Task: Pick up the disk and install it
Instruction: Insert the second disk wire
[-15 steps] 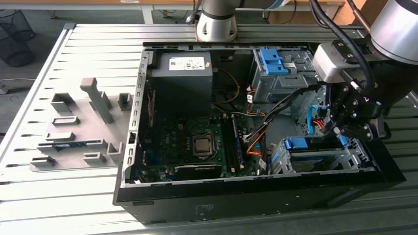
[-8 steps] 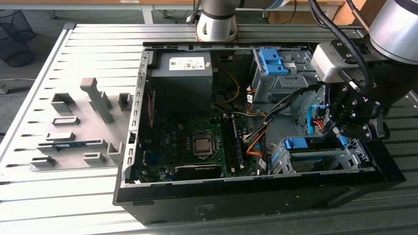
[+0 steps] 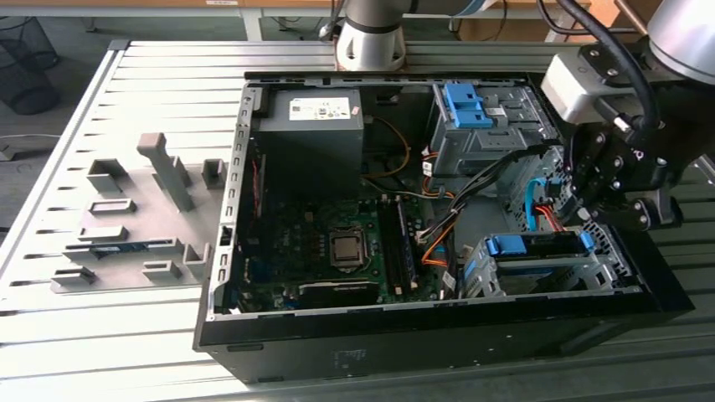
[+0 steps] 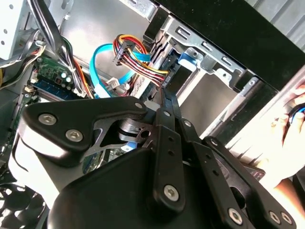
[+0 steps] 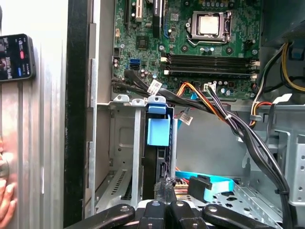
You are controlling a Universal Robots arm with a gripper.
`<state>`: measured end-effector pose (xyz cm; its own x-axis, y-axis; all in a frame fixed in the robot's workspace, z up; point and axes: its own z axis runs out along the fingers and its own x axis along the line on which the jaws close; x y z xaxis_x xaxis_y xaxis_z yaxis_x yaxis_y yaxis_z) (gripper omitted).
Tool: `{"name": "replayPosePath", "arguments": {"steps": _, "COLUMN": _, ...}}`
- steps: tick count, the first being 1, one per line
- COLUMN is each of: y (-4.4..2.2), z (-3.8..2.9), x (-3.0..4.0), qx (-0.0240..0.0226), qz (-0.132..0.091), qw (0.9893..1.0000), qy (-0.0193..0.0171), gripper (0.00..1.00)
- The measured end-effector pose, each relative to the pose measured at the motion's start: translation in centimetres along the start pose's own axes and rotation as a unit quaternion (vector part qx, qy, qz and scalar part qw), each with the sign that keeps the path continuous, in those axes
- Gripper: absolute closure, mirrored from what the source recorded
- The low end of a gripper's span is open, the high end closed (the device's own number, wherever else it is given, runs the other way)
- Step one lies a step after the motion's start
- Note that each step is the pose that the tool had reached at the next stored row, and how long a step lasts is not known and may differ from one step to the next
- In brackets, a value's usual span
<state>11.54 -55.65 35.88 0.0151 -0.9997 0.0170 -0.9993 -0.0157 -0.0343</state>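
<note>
The disk (image 3: pixel 537 245) stands on edge in the grey drive cage (image 3: pixel 609 272) at the case's near corner, on the exterior view's right. Its blue carrier bracket shows along the top. In the first wrist view the disk (image 5: pixel 159 164) sits in the cage slot with its blue tab (image 5: pixel 157 131) at the far end. My gripper (image 3: pixel 587 213) hangs just above the cage. Its black fingers (image 5: pixel 164 187) are shut together, and their tips (image 4: pixel 164 98) hang clear of the disk's near end, beside the cable plugs.
Orange, red and blue cables (image 4: pixel 131 52) run close beside the fingers. A second cage with a blue clip (image 3: pixel 464 105) and the power-supply box (image 3: pixel 307 113) stand at the back. A person's hand (image 5: pixel 4 200) and a phone (image 5: pixel 16 57) lie outside the case wall. Grey foam fixtures (image 3: pixel 134 218) occupy the table.
</note>
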Motion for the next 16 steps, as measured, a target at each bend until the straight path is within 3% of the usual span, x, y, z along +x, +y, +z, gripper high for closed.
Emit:
{"name": "replayPosePath", "arguments": {"steps": 4, "y": 0.36, "z": -0.20, "x": 0.00, "qx": 0.0000, "qz": 0.000, "qw": 1.0000, "qy": 0.0000, "gripper": 0.89}}
{"name": "replayPosePath", "arguments": {"steps": 8, "y": 1.64, "z": -0.25, "x": -0.02, "qx": 0.0011, "qz": 0.000, "qw": 1.0000, "qy": -0.0006, "gripper": 0.89}}
{"name": "replayPosePath", "arguments": {"steps": 11, "y": 1.96, "z": -0.57, "x": -0.02, "qx": 0.0018, "qz": 0.000, "qw": 1.0000, "qy": -0.0006, "gripper": 0.89}}
{"name": "replayPosePath", "arguments": {"steps": 12, "y": 1.95, "z": -0.89, "x": -0.02, "qx": 0.0018, "qz": 0.000, "qw": 1.0000, "qy": -0.0006, "gripper": 0.89}}
{"name": "replayPosePath", "arguments": {"steps": 13, "y": 1.89, "z": -2.77, "x": 0.01, "qx": 0.0018, "qz": 0.000, "qw": 1.0000, "qy": -0.0008, "gripper": 0.89}}
{"name": "replayPosePath", "arguments": {"steps": 16, "y": 1.87, "z": -3.40, "x": -0.06, "qx": 0.0018, "qz": 0.001, "qw": 1.0000, "qy": -0.0007, "gripper": 0.89}}
